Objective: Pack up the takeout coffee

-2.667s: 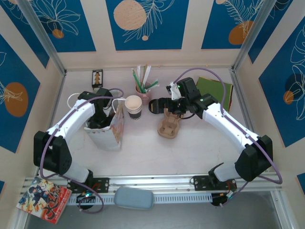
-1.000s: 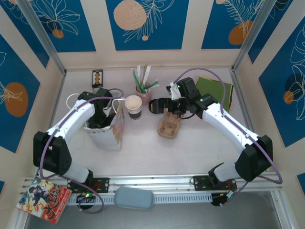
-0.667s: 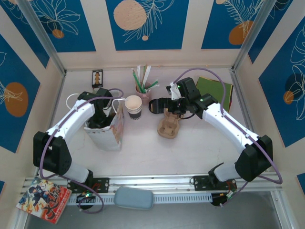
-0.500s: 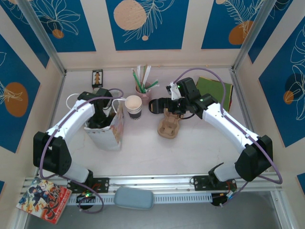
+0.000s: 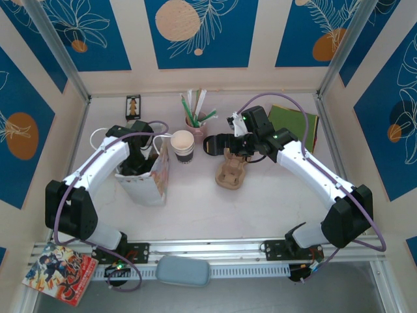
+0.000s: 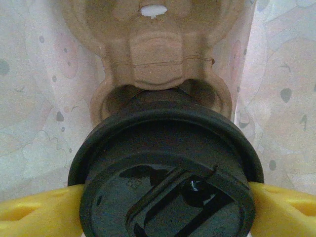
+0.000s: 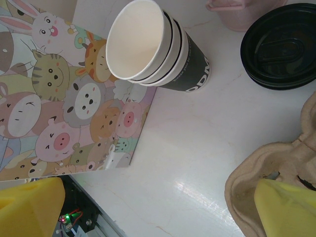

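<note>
- The takeout coffee (image 6: pixel 165 182) shows you its round black plastic lid from above. The cup under the lid is hidden.
- It is inside the tall white paper bag with cartoon animals (image 5: pixel 155 181), right over a brown cardboard cup holder (image 6: pixel 158 59) that lies in the bottom of the bag.
- The bag stands upright on the left side of the tabletop (image 5: pixel 260 208), well back from the near edge.
- Your left gripper (image 6: pixel 165 197) is down inside the bag. Its yellow fingers (image 6: pixel 34 215) press on both sides of the coffee just above the lid's rim, so the jaws are pinching it.
- Your right gripper (image 7: pixel 158 202) hangs over the middle of the tabletop. Its yellow jaws are spread wide with nothing between them.
- One right finger is over a second brown cardboard cup holder (image 7: pixel 256 173), which lies on the tabletop.
- A stack of white paper cups without lids (image 5: pixel 183 145) stands just beside the bag's far right corner.
- A small pile of loose black lids (image 7: pixel 280 47) lies near that stack.
- A pink cup of straws (image 5: pixel 195 124) stands near the back edge.
- Green paper sheets (image 5: pixel 296 124) lie by the back right corner.
</note>
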Controlling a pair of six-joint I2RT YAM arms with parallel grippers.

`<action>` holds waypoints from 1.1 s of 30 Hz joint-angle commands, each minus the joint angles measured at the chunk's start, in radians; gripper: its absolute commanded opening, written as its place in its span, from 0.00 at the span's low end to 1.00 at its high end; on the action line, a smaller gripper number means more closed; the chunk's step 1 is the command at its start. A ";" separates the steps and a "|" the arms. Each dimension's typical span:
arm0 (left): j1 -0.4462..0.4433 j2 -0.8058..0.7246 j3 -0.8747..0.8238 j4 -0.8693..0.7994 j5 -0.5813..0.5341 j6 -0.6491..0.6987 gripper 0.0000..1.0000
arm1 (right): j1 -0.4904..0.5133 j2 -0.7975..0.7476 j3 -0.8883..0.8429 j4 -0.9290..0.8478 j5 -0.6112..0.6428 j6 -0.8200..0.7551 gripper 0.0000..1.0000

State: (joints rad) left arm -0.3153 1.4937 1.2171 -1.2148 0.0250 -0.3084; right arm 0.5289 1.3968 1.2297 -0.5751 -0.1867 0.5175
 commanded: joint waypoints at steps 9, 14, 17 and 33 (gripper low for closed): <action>0.024 0.016 -0.051 0.012 -0.068 -0.015 0.86 | 0.006 -0.011 -0.003 0.000 -0.011 0.008 0.99; 0.025 0.014 -0.051 0.011 -0.068 -0.016 0.87 | 0.006 -0.010 -0.003 0.000 -0.013 0.008 0.99; 0.025 0.013 -0.051 0.009 -0.068 -0.017 0.87 | 0.006 -0.010 -0.003 0.001 -0.014 0.009 0.99; 0.025 0.003 -0.047 0.000 -0.071 -0.018 0.90 | 0.008 -0.009 -0.001 0.002 -0.013 0.006 0.99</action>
State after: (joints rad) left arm -0.3141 1.4799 1.2106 -1.2114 0.0074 -0.3084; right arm 0.5304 1.3968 1.2297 -0.5747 -0.1867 0.5175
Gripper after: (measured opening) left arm 0.899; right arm 0.991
